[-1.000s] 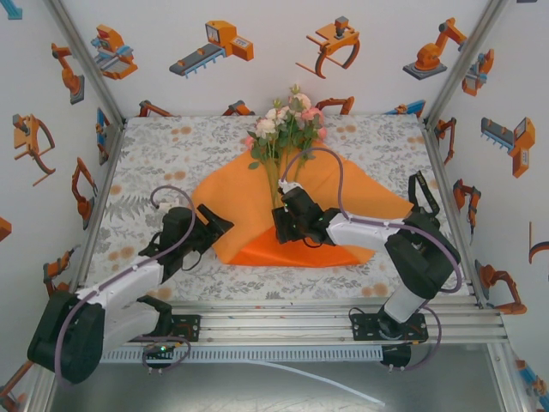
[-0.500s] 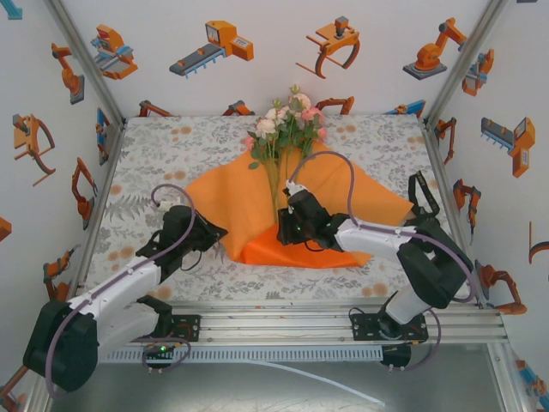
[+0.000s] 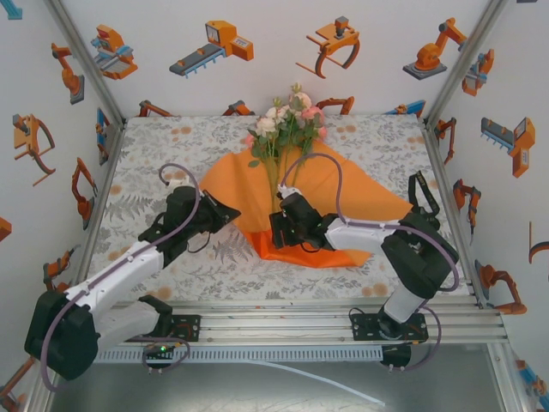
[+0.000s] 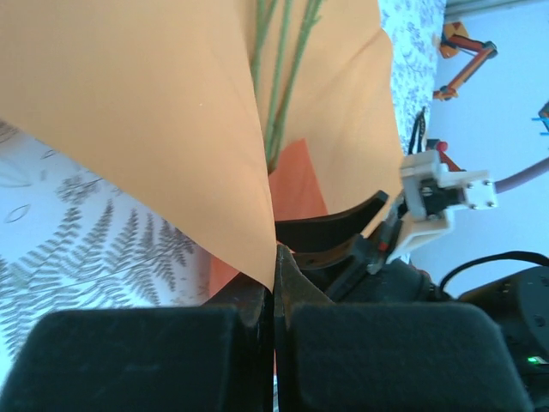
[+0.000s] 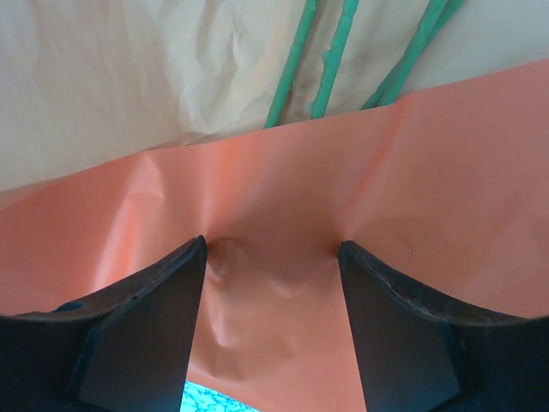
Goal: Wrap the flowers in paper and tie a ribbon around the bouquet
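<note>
Left gripper (image 3: 225, 215) clenched on paper (image 3: 360, 193) edge at its 9 o'clock, flowers (image 3: 287, 124) lying mid-sheet, blossoms at 12 o'clock, stems running toward 6, right gripper (image 3: 276, 232) jaws spread, tips pressing the folded flap at 6 o'clock

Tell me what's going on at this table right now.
Two robot arms are wrapping flowers in orange paper. The flowers lie on the sheet, blossoms past its far edge. The left gripper is shut on the paper's left edge, holding that side raised beside the stems. The right gripper is open, both fingertips pressing on the folded-up near flap over the stem ends. The bunch is only partly covered.
</note>
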Available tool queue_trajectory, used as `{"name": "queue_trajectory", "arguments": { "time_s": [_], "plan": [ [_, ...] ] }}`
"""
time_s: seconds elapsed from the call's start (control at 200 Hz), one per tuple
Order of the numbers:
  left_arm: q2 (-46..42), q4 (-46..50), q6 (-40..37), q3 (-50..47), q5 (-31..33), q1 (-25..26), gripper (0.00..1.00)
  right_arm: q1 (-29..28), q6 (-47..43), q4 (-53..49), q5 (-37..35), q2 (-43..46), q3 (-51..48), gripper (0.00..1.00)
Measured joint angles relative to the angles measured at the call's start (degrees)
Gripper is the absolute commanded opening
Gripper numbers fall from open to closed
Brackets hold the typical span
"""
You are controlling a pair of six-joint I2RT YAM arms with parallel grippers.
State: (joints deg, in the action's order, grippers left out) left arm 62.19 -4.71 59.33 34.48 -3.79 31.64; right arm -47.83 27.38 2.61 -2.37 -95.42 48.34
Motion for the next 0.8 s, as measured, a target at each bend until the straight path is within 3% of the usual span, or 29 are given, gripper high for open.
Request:
{"name": "queue_trajectory", "arguments": {
  "time_s": [0.26, 0.401, 0.526, 0.796],
  "plan": [
    [8.8, -2.5, -0.2, 5.7, -1.6, 2.3, 0.0, 0.0, -0.5, -2.1, 0.0, 2.5, -0.1, 0.64],
    [10.3, -3.4, -0.3, 5.9, -1.9, 2.5, 0.0, 0.0, -0.4, -3.7, 0.2, 11.1, -2.1, 0.52],
    [10.8, -4.0, -0.3, 5.9, -2.1, 2.5, 0.0, -0.8, -0.4, -3.8, 1.9, 15.7, -2.9, 0.51],
    [12.3, -4.9, -0.2, 6.4, -2.6, 3.3, 0.0, -6.3, -2.5, -7.9, 0.1, 8.5, -2.1, 0.52]
  ]
}}
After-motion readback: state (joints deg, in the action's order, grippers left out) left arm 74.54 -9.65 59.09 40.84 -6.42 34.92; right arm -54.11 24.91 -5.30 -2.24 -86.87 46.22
